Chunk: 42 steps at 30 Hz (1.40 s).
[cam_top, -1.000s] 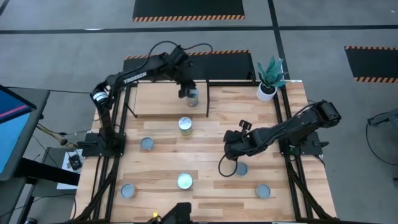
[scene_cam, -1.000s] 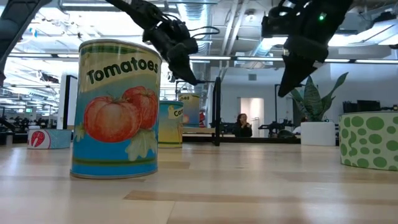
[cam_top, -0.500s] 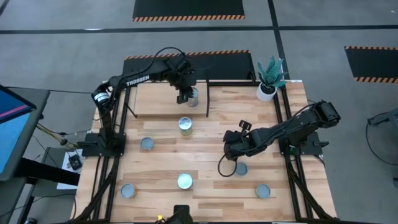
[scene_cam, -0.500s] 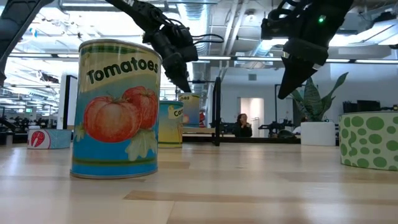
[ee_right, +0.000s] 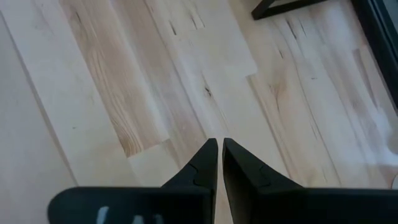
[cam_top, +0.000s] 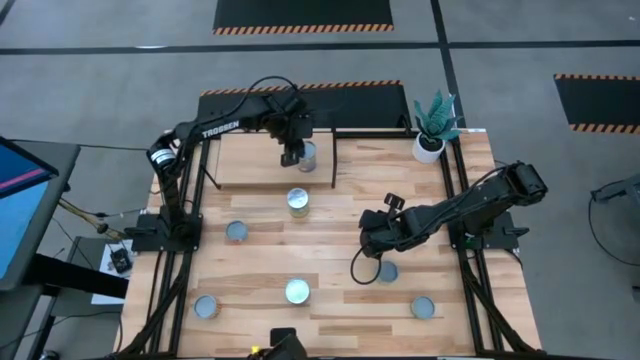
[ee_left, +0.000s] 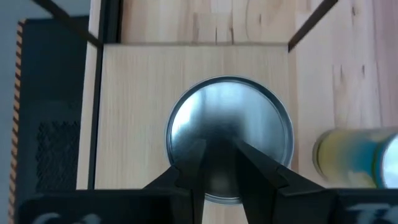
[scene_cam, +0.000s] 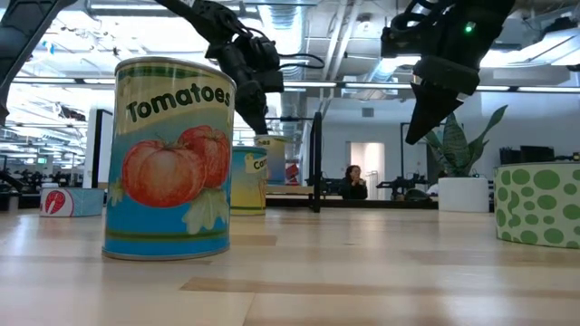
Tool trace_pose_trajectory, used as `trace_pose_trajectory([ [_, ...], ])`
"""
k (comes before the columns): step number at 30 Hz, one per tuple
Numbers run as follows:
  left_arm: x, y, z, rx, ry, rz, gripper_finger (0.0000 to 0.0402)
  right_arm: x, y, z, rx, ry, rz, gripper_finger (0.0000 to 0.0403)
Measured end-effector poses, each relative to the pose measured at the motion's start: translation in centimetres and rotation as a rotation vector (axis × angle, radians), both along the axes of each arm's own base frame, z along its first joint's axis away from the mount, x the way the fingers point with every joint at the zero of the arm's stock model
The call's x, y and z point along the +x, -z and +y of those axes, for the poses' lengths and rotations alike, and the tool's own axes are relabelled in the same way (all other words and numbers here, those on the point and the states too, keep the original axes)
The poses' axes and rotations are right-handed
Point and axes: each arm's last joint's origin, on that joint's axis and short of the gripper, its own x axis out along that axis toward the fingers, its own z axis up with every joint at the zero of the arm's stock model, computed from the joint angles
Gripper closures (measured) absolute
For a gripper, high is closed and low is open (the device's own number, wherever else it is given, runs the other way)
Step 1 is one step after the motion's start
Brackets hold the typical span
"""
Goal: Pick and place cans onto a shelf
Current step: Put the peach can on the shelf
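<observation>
Tools first: left tool (cam_top: 291, 157) hangs right over the shelf (cam_top: 240, 165), its two fingers (ee_left: 194, 163) drawn in narrow above the shiny top of a can (ee_left: 229, 134) standing on the shelf, not clamped on it. Right tool (cam_top: 370, 240) floats over bare planks mid-table, tips pinched nearly together and holding nothing. Six more cans sit on the table (cam_top: 340, 300) itself: one just in front of the shelf (cam_top: 298, 201) and the tomato tin (scene_cam: 169, 158) closest to the low camera. Potted plant (cam_top: 432, 125) sits at the far right corner. Beyond the table is an open workshop with a person (scene_cam: 352, 182) far back.
</observation>
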Motion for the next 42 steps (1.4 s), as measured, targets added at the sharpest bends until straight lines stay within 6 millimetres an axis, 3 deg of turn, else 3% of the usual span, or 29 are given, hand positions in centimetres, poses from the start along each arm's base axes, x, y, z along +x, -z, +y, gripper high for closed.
trace_pose_trajectory([
  [11,-2.0,-1.0,-0.6,0.005,-0.060,0.262,0.0333,0.0,0.0,0.0,0.000,-0.001,0.000,0.0354],
  [21,-5.9,-1.3,-0.2,-0.079,-0.196,0.532,0.0333,0.0,0.0,0.1,0.001,-0.003,-0.001,0.0354],
  [27,-8.5,-3.9,-0.5,0.030,-0.280,0.575,0.0333,-0.2,0.0,0.9,0.003,-0.023,-0.007,0.0354],
  [30,-9.5,-5.5,-1.0,0.045,-0.321,0.521,0.0333,-0.4,0.0,1.4,-0.013,-0.033,-0.014,0.0354],
  [34,-9.7,-7.7,-2.3,-0.040,-0.286,0.273,0.0333,-0.5,-0.1,1.7,-0.044,-0.040,-0.025,0.0354],
  [38,-7.9,-8.6,-3.0,-0.094,-0.171,0.029,0.0333,-0.4,-0.1,1.5,-0.044,-0.031,-0.025,0.0354],
  [42,-5.2,-7.8,-3.4,-0.081,-0.060,-0.040,0.0333,-0.3,-0.1,1.3,-0.044,-0.022,-0.028,0.0354],
])
